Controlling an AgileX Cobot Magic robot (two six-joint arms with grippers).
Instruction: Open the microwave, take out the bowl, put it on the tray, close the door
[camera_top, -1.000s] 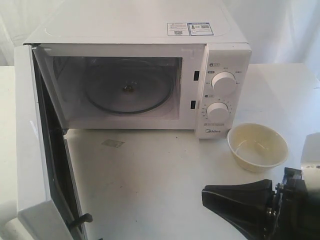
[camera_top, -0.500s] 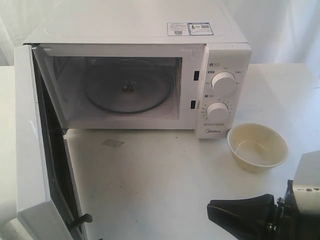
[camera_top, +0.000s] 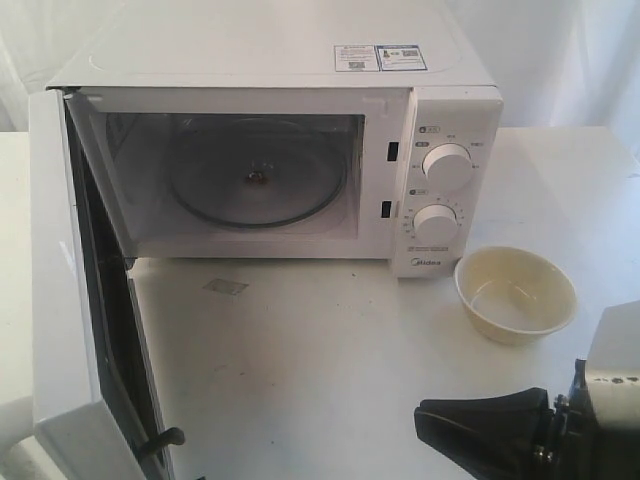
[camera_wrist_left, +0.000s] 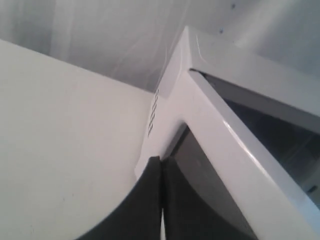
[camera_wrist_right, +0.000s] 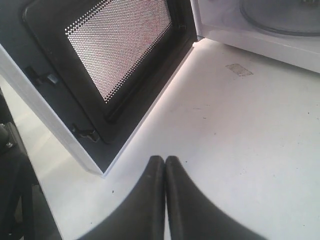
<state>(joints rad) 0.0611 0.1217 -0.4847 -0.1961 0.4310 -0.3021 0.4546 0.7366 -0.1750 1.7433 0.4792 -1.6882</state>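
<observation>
Bowl (camera_top: 515, 293) on table (camera_top: 320, 380) beside microwave (camera_top: 270, 60), door (camera_top: 60, 300) standing wide open

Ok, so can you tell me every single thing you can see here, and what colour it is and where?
microwave: one, white, at the back of the table.
door: one, white with a dark inside, swung wide open on the left.
glass plate: one, clear, inside the microwave.
knobs: two, white, one above the other on the microwave's right front.
stickers: two, pale, on the microwave's top.
bowl: one, cream, empty, on the table in front of the knobs.
patch: one, greyish, on the table before the opening.
table: one, white.
left hand: one, black, shut, by the door's outer side.
right hand: one, black, shut, near the bowl.
</observation>
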